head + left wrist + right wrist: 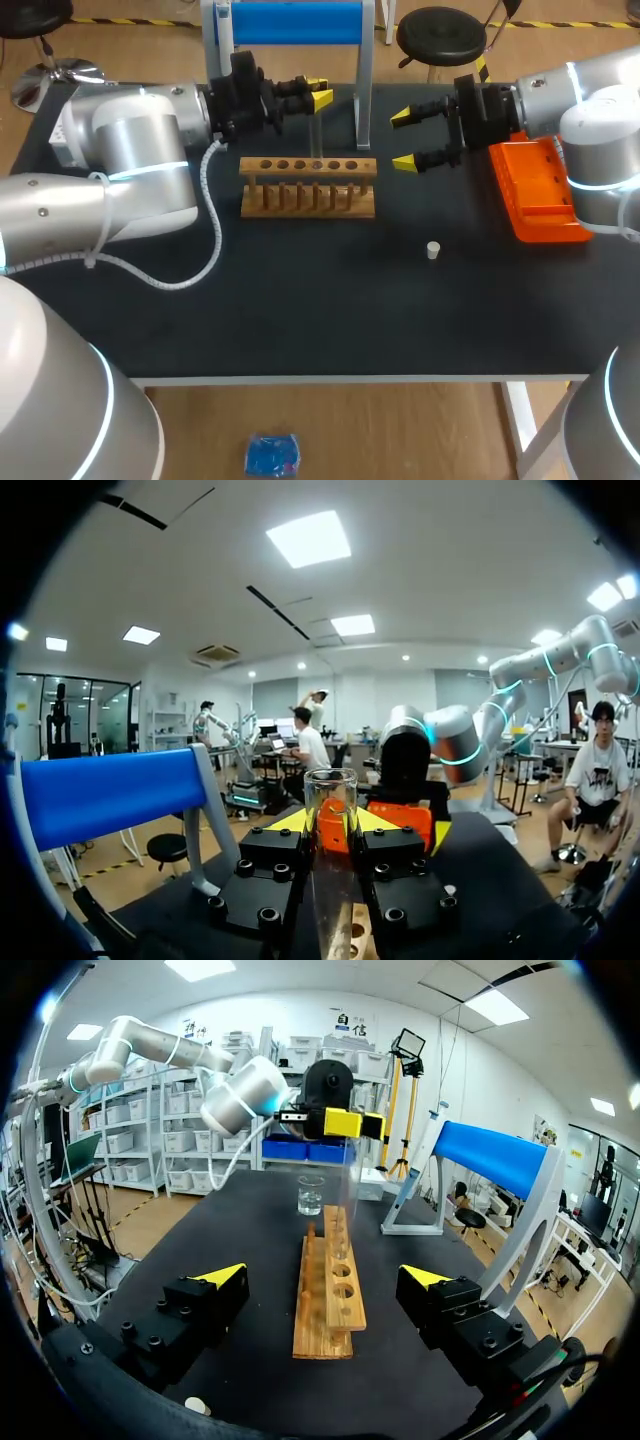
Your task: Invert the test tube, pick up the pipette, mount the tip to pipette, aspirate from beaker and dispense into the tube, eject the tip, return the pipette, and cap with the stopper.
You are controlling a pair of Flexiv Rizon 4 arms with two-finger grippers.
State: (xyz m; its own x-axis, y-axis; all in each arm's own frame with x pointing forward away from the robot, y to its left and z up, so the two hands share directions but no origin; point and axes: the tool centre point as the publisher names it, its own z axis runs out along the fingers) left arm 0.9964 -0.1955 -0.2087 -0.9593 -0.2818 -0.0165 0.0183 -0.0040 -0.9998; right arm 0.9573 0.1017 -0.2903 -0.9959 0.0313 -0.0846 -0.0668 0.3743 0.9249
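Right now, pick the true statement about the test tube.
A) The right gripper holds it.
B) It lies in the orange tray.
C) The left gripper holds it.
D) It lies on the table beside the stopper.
C: the left gripper has its fingers on both sides of the test tube, while the right gripper stands open and empty.

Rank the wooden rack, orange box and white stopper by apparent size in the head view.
Wooden rack, orange box: close in size, box partly behind the right arm, so unranked.
White stopper: clearly smallest.
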